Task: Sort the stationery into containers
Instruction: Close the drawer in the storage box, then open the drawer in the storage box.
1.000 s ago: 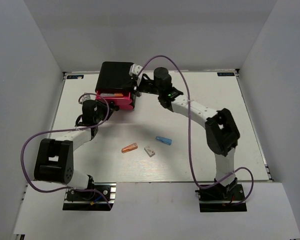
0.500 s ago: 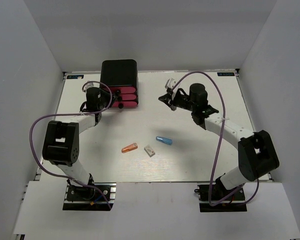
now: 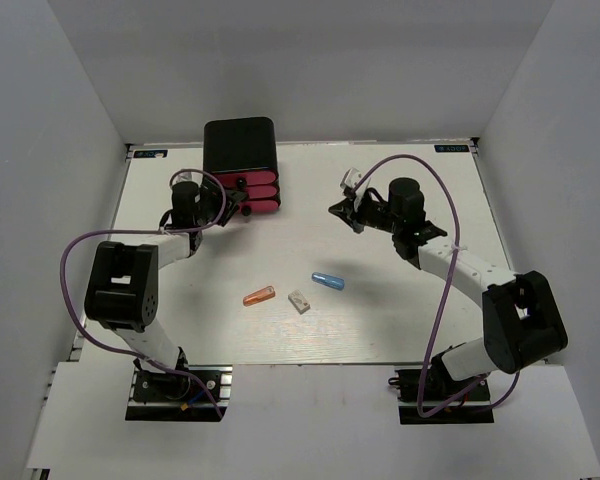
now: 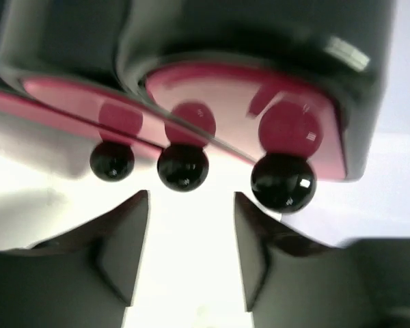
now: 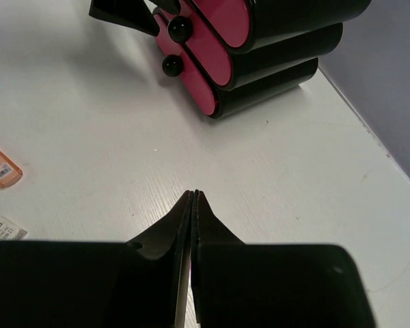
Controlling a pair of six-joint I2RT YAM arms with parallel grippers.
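Observation:
The black box (image 3: pixel 238 148) stands at the back left with three pink drawers (image 3: pixel 254 193), all about flush. My left gripper (image 3: pixel 230 207) is open and empty right in front of them. In the left wrist view the gripper (image 4: pixel 191 205) faces the middle black knob (image 4: pixel 183 167), not touching it. My right gripper (image 3: pixel 337 207) is shut and empty over the table right of the box, and the right wrist view (image 5: pixel 193 195) shows it shut too. An orange bar (image 3: pixel 259 295), a whitish block (image 3: pixel 299 301) and a blue bar (image 3: pixel 327 281) lie mid-table. The other pieces do not show.
The right wrist view shows the drawers (image 5: pixel 215 51), two knobs (image 5: pixel 180 27), the orange bar (image 5: pixel 1 169) and the whitish block (image 5: pixel 3 227) at its left edge. White walls close the table at the back and sides.
One second ago a drawer stood pulled out with my right gripper over the box. Now the drawers are pushed in, my right arm has drawn back right, and my left gripper sits at the knobs.

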